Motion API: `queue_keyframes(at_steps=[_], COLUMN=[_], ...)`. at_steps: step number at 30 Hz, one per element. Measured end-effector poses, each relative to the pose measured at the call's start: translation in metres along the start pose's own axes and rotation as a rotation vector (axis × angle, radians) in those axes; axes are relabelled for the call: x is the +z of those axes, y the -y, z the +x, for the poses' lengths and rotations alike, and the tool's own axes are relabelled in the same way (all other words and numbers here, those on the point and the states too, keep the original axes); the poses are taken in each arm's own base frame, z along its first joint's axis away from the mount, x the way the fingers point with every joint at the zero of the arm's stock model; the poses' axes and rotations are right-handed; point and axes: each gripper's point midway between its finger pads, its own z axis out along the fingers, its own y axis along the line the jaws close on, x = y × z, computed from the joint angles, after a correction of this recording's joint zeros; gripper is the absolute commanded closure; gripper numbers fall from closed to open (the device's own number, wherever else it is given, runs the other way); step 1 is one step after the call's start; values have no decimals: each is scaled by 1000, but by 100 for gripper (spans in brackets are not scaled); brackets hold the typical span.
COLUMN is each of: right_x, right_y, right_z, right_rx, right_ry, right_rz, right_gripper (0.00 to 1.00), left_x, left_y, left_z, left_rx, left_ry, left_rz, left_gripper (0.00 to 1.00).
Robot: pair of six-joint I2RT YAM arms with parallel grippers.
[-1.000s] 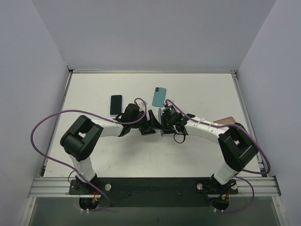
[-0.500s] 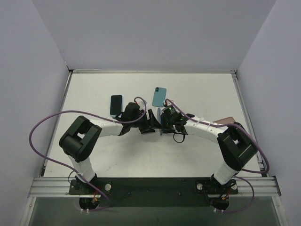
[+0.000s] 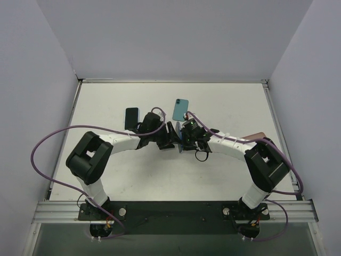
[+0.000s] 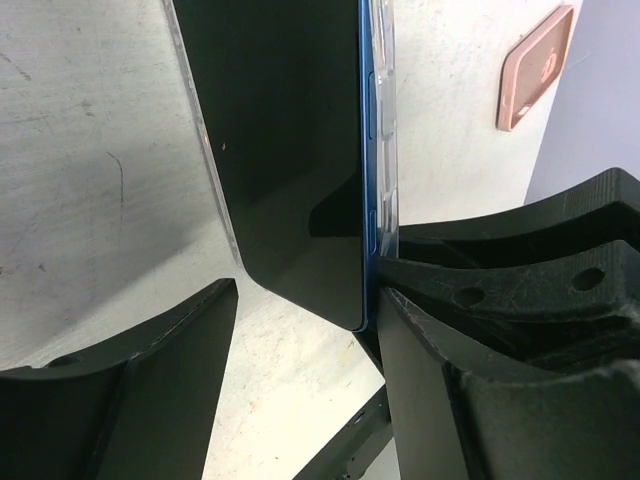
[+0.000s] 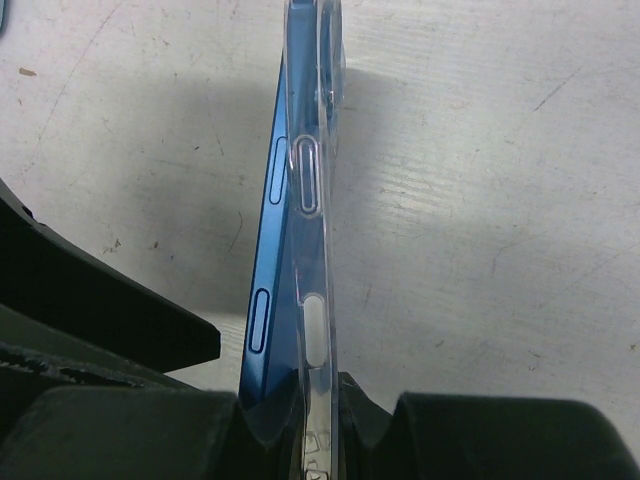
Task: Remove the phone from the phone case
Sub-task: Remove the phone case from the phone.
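- The phone (image 5: 262, 330) stands on edge at the middle of the top view, held up off the desk (image 5: 480, 200) between the two arms. Its blue side shows just left of the clear phone case (image 5: 310, 250) in the right wrist view.
- The right pincer (image 5: 310, 440) is closed at the bottom of that frame, clamped on the case rim. Whether it also nips the phone's edge I cannot tell.
- The left pincer (image 4: 305, 285) is spread wide and straddles the phone's lower corner. One finger sits against the case side at the right; the other stands apart from the dark screen, gripping nothing.
- Risk: if the right pincer pinches phone and case together, pulling would probably drag both along and nothing would separate.
- Risk: the left pincer could close on the case lip as well as the glass (the two lie very close), pressing the phone back in.
- Risk: a loosened phone with no grip on it may drop onto the desk.
- Container: the clear case holds the phone only partly, the blue edge standing clear of it toward the lower frame.
- A pink case (image 4: 535, 70) lies flat at upper right of the left wrist view; its contents are unclear.
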Motion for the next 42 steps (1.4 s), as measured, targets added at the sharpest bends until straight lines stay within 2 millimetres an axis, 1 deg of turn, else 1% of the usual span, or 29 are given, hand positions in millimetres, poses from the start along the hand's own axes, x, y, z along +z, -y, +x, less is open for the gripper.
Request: queue_keyframes(at_steps=[6,19,27,28,32,35,38,42], right_x=[0,0,0,0,0,0,0,0], right_y=[0,-1,-10,-12,-14,-15,-15,-15], right_z=[0,-1,0,1,3,3,4,4], right_rx=[-1,-17,-28,-31,-45,-45,-46,-45], right_ry=[1,18,29,26,22,22,21,19], right_rz=[1,19,-2,-6,-13,-14,-16,-19], right_gripper=[100,100,100,100,100,100,100,100], left_x=[-1,-3,-11,-14,-24,-30,-30,-29], left_y=[-1,0,-5,-7,-18,-22,-17,-15], left_z=[0,0,-1,-4,-42,-60,-63,-60], left_rx=[-2,-58,-95,-106,-126,-124,-111,-101], left_ry=[-10,-6,30,49,174,230,236,229], left_rz=[-45,-40,-18,-19,-49,-67,-61,-59], left_gripper=[33,36,39,39,40,40,40,40])
